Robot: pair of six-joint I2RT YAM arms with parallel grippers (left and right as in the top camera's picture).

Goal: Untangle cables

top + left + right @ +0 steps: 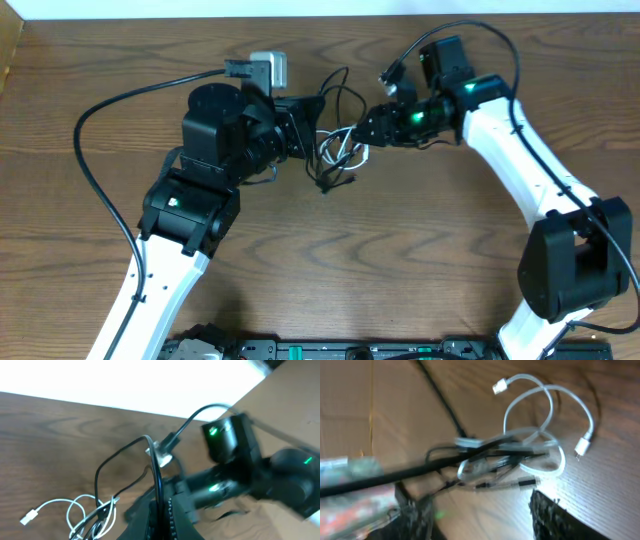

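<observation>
Left fingers (pixel 174 519) were pinched shut on the black cable (pixel 156 470). In the left wrist view it rose from between them, arched over in a tall loop and dropped back toward the table (pixel 400 250). Right fingers (pixel 547 515) stood well apart, one at each lower corner of the right wrist view. The knotted part of the cords lay just ahead of the gap between them. That view was blurred, so I could not tell whether either finger touched a cord, and nothing was clearly gripped there.

The white cable (pixel 559 462) hung above the table in several loose loops. Both of its small plugs were free at the outer side of the tangle, one near the top of the right wrist view and one toward the right. Its loops crossed strands of the black cable in the middle of the knot, and a taut black strand ran off to the left of that view.

From overhead, the tangle hung above the table toward the far side, between the two arms. The left arm (pixel 190 200) reached it from the left and the right arm (pixel 520 140) from the right, with both sets of fingers just beside the knot. A thin black loop stood up on the far side of it.
</observation>
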